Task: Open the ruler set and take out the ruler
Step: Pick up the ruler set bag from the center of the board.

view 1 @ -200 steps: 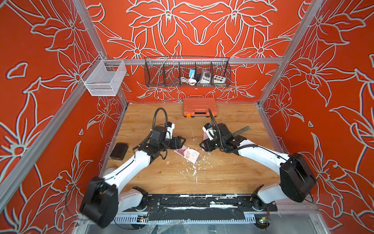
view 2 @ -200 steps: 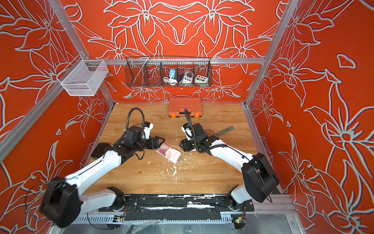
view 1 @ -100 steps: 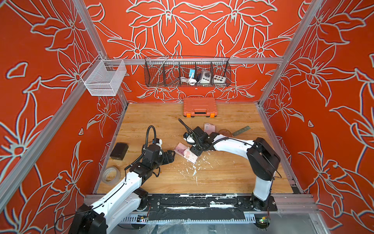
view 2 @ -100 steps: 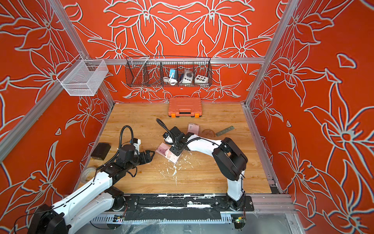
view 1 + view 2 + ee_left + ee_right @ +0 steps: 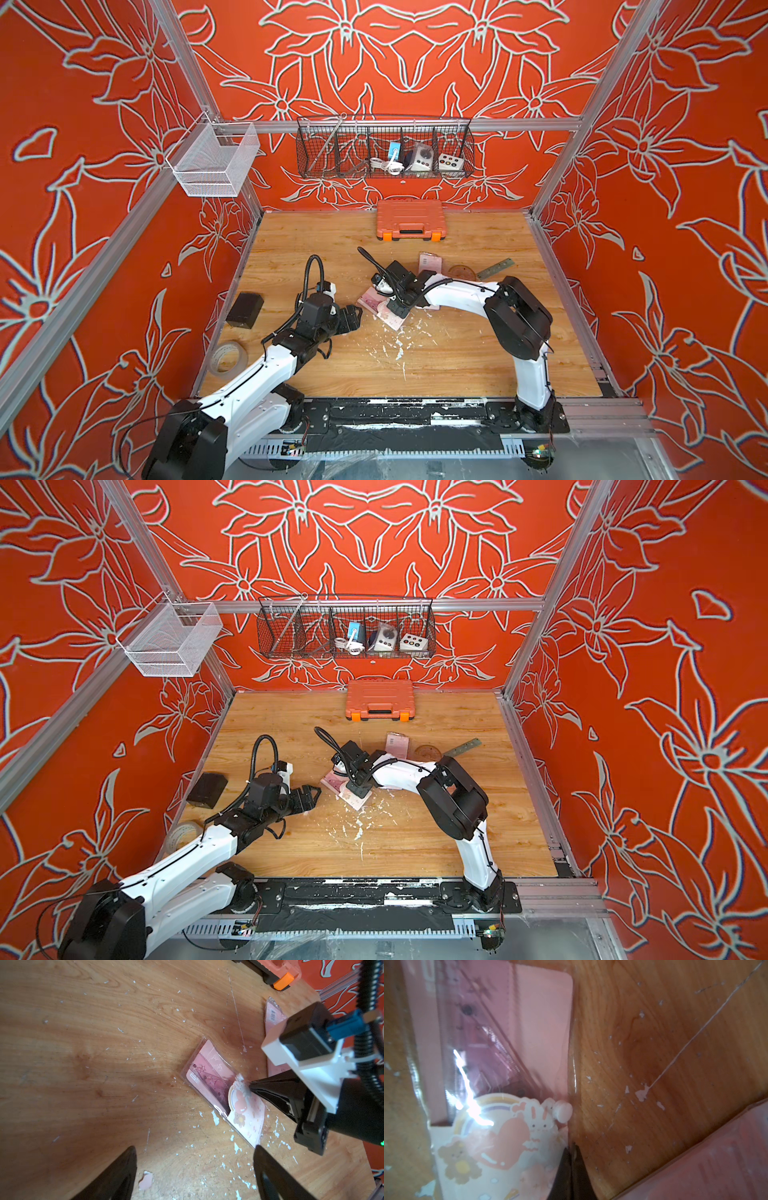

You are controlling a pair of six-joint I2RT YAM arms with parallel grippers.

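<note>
- Change: right claw (image 5: 572,1159) has come in from the 3 o'clock side of the ruler set (image 5: 374,302) and onto it. Its jaws, apart a second ago, are now pressed together. In the right wrist view they meet on the clear pouch edge just beside the white snap (image 5: 562,1112), and thin film appears pinched between them.
- Change: left arm has drawn back toward its base. Left claw (image 5: 356,319) now hovers at 8 o'clock of the set, near but not touching, jaws spread wide and holding nothing.
- Meaning (judgement): the opening step has begun. The set lies flat near bench centre with the snap not yet undone and the pink rulers behind the film. A peel from the gripped edge is possible. Nothing pins the pouch, so the whole set may lift or slide instead of opening.
- Edges: the pouch's long axis runs from 10 to 4 o'clock, and the gripped long edge faces roughly 1 o'clock.
- Room: bench (image 5: 457,361) is open from 4 to 7 o'clock of the set, apart from white flecks (image 5: 399,345).
- Obstacles: second pink pack (image 5: 430,262) lies near at 1 o'clock and steel ruler (image 5: 495,268) farther out at 2 o'clock. Orange case (image 5: 410,219) stands at 12 o'clock against the back wall. Black box (image 5: 245,309) at 9 o'clock and tape roll (image 5: 226,358) at 8 o'clock are well apart.
</note>
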